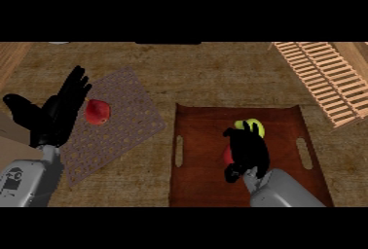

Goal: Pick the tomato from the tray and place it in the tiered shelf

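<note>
Right hand [247,151] on the tray [201,146], fingers curled around the tomato [227,155]: likely light, smooth, bruisable; hold its sides. Left hand [61,109] released.

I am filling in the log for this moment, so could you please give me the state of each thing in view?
Left hand: open, fingers up, resting at the left edge.
Right hand: over the tray, curled round a red thing, mostly hidden.
Yellow-green fruit: on the tray, at the right hand's fingertips.
Red fruit: lying on the mat.
Tray: flat on the counter.
Tiered shelf: empty as far as shown.
</note>
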You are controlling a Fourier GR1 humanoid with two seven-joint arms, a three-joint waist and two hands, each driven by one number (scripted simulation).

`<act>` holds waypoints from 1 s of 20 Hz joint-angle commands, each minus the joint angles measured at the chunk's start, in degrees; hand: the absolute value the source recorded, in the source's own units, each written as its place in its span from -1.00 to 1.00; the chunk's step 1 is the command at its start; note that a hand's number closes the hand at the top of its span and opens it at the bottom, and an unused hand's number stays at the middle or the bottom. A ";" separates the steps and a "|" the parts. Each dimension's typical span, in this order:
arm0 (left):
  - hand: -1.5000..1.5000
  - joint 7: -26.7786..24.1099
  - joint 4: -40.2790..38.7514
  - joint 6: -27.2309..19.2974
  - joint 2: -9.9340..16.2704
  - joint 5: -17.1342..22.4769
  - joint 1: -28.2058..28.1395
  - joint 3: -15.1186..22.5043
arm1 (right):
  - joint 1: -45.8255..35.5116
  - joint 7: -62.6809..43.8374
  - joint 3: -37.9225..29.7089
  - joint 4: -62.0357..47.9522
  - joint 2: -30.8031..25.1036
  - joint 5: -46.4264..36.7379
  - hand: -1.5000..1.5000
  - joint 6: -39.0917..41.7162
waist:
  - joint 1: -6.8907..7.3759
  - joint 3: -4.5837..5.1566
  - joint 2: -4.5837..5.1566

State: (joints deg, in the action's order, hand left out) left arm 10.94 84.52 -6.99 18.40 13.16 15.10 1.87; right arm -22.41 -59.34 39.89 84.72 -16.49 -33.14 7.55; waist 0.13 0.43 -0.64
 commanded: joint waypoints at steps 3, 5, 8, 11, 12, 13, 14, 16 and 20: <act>0.00 -1.81 0.92 5.26 2.48 2.65 -3.46 -3.32 | 1.64 2.71 3.31 -7.34 3.28 -6.36 1.00 -0.67 | 0.44 -0.42 0.68; 0.00 2.09 6.18 1.01 0.07 -0.44 -4.01 -0.92 | -1.01 2.31 0.06 -5.35 3.49 -5.97 1.00 3.78 | 0.37 -0.44 0.57; 0.00 3.49 1.25 2.88 1.17 1.24 1.65 -3.79 | -0.80 8.94 0.00 -9.85 4.73 -8.75 1.00 -0.54 | 0.22 -0.44 0.75; 0.00 0.89 1.40 1.63 -1.11 -1.12 0.22 -1.01 | -5.68 11.56 2.35 -11.23 8.64 -8.36 1.00 1.74 | 0.96 -0.45 0.93; 0.00 -1.01 -0.68 2.75 -1.10 -1.39 -0.67 -0.88 | -6.87 10.38 3.56 -10.11 11.30 -8.89 1.00 2.32 | 0.88 -0.42 0.95; 0.00 -0.32 0.87 1.86 -1.93 -1.58 -0.47 -0.37 | -9.00 12.61 2.60 -12.38 12.57 -8.44 1.00 2.12 | 1.16 -0.44 0.94; 0.00 1.31 3.14 3.10 0.40 -0.37 -1.99 -2.24 | -7.90 14.03 3.45 -14.50 13.33 -10.25 1.00 0.17 | 1.10 -0.45 0.78; 0.00 1.40 2.56 0.80 -2.53 -2.63 -0.57 -0.25 | -11.55 14.26 2.27 -16.65 16.15 -10.25 1.00 -0.61 | 0.67 -0.45 0.78; 0.00 1.48 4.08 2.39 -1.86 -1.68 -3.05 -2.22 | -6.11 13.65 1.01 -7.40 14.77 -13.65 1.00 -3.15 | -0.08 -0.44 0.48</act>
State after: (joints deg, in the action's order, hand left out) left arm 11.85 85.84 -4.49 17.14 11.82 14.22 -0.26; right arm -31.09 -45.18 40.77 71.81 -2.45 -44.34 5.37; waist 0.46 0.08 -0.06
